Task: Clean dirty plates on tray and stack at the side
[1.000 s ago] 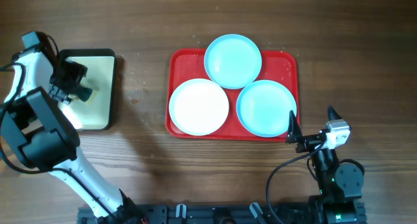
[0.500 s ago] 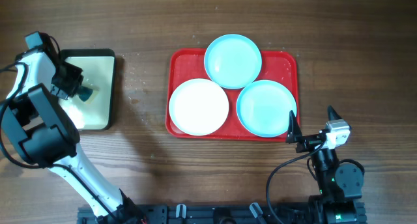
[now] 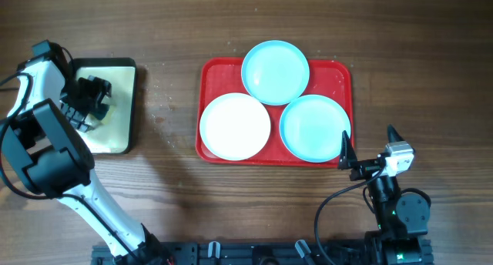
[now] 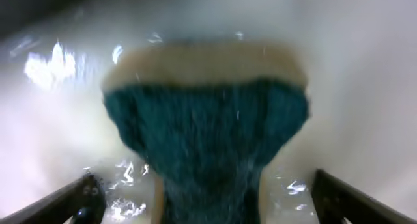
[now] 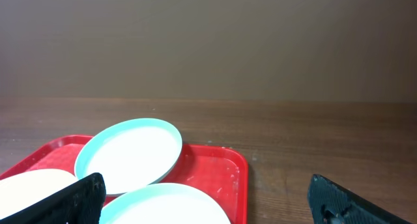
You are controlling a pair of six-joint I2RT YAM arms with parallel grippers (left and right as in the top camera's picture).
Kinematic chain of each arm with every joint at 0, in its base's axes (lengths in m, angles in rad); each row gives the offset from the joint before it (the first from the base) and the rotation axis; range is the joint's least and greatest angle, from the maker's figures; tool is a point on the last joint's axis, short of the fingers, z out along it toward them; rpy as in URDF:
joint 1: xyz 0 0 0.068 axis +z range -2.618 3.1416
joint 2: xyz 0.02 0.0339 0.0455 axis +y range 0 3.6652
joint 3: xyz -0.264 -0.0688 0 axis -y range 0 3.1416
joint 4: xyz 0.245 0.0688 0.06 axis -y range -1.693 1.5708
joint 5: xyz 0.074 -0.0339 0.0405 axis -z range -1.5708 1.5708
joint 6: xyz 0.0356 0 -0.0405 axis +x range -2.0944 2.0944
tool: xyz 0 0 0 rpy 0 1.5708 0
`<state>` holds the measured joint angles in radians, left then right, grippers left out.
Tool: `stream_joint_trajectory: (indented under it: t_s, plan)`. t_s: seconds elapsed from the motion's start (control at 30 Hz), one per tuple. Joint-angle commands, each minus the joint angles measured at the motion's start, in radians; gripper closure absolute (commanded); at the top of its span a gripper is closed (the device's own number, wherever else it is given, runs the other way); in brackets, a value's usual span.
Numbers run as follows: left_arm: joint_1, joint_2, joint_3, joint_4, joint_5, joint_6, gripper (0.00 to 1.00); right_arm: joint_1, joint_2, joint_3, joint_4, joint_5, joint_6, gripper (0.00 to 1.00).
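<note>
The red tray [image 3: 340, 77] holds three plates: a pale blue plate [image 3: 275, 72] at the back, a white plate [image 3: 235, 126] front left and a pale blue plate [image 3: 314, 128] front right. My left gripper [image 3: 94, 101] is over the cream tray [image 3: 117, 134], far left of the plates. In the blurred left wrist view its jaws [image 4: 215, 195] are open around a dark green sponge [image 4: 208, 139]. My right gripper [image 3: 368, 145] is open and empty by the red tray's front right corner. Its view shows the red tray [image 5: 221, 167] and both blue plates [image 5: 130, 155] [image 5: 163, 208].
The black-rimmed cream tray stands at the table's left edge. White specks lie on the wood [image 3: 162, 103] between the two trays and on the red tray's right part [image 5: 231, 178].
My left gripper has turned and closed in on the green sponge, which it now partly covers in the overhead view. The right arm and the plates have not moved.
</note>
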<state>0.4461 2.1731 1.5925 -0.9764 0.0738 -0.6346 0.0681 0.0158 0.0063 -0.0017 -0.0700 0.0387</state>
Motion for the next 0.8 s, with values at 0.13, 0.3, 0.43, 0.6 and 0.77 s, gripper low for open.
stream_joint_trajectory:
  t_s: [0.13,0.3,0.43,0.6,0.77]
  plan:
    - [-0.001,0.028,-0.012,0.025,0.058,-0.003,0.96,-0.005,-0.005,-0.001,0.003,0.011,-0.012,0.00]
    - [-0.001,0.029,-0.012,0.029,0.004,-0.002,0.00,-0.005,-0.005,-0.001,0.003,0.011,-0.011,0.00]
    - [0.000,0.028,-0.012,0.031,0.002,-0.002,0.00,-0.005,-0.005,-0.001,0.003,0.011,-0.012,0.00]
    - [0.000,0.028,-0.012,0.071,-0.041,-0.002,0.47,-0.005,-0.005,-0.001,0.003,0.011,-0.012,0.00]
    - [0.000,0.025,-0.011,0.066,-0.010,-0.002,0.96,-0.005,-0.005,-0.001,0.003,0.011,-0.012,0.00]
